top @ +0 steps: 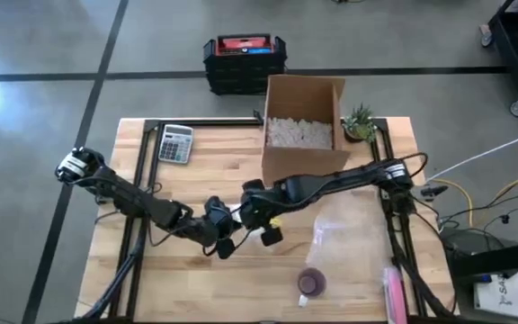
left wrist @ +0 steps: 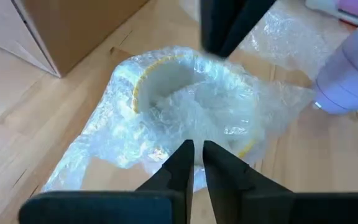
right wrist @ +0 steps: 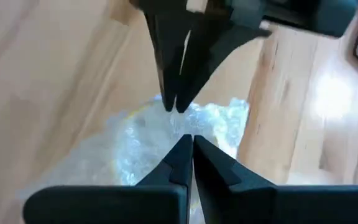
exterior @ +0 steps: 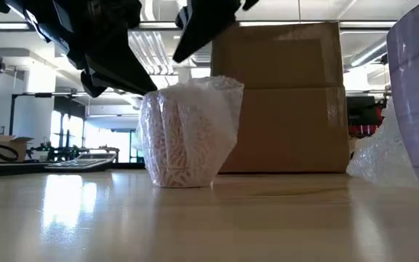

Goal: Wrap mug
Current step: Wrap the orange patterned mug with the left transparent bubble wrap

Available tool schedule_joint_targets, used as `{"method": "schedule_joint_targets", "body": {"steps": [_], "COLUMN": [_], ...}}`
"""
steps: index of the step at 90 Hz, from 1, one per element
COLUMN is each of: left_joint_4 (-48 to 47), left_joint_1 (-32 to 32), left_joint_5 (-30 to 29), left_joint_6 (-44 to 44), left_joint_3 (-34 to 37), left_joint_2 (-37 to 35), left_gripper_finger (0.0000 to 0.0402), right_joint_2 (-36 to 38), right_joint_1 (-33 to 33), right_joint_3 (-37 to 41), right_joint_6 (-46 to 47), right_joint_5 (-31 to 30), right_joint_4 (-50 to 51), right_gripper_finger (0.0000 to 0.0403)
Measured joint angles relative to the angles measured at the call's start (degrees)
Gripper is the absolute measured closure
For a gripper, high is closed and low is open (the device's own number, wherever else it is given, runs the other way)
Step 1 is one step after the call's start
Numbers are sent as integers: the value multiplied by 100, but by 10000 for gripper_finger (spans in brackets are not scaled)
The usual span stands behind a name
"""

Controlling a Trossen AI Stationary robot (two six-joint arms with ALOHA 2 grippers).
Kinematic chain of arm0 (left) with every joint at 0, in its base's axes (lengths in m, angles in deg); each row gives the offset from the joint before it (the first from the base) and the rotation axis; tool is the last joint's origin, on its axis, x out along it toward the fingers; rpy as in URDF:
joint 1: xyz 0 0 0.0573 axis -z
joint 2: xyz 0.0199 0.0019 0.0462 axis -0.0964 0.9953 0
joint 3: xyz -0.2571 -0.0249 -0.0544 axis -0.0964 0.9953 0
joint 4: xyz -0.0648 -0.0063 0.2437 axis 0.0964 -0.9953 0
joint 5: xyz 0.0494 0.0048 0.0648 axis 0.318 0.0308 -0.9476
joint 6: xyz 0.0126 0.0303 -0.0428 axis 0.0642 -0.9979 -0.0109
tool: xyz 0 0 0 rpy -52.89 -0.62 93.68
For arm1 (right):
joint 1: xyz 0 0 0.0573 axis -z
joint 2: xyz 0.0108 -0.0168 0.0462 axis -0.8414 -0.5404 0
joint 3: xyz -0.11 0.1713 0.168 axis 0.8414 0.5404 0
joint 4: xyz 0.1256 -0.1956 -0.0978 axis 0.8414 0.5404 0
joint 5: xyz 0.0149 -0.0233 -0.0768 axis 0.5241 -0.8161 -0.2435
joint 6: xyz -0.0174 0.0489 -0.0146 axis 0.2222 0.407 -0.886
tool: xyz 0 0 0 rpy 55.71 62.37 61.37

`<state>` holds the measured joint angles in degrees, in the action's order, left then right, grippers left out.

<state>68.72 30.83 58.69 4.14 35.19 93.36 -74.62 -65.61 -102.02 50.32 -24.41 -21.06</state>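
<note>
Bubble wrap, soft and slippery, covers the fragile mug; the left gripper is at its top edge, the right one above it, fingers nearly closed

A wooden table carries a cardboard box, with a calculator, wrapped mug, purple cup and plant around the box.

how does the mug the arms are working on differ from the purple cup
The mug is covered in bubble wrap, with a yellow rim showing through; the purple cup is bare. The mug sits mid-table under the left gripper and right gripper; the purple cup stands alone near the front edge. Both stand upright.
</note>
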Motion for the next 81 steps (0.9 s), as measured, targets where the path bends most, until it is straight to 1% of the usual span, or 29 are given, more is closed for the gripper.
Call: {"method": "schedule_joint_targets", "body": {"steps": [13,30,44,58,81], "left_joint_4": [1,17,26,45,48], "left_joint_1": [0,0,0,-1,-1], "left_joint_5": [1,2,35,45,50], "left_joint_6": [0,0,0,0,0], "left_joint_3": [0,0,0,0,0], "left_joint_2": [0,0,0,0,0], "left_gripper_finger": [379,379,379,379,379], "right_joint_2": [-173,-861,-1055,-921,-254], "right_joint_1": [49,48,48,48,48], "right_joint_3": [51,88,46,49,-207], "right_joint_6": [107,107,109,107,59], "right_joint_5": [63,36,30,30,38], "right_joint_4": [-263,-402,-421,-287,90], "right_gripper_finger": [403,403,403,403,403]}}
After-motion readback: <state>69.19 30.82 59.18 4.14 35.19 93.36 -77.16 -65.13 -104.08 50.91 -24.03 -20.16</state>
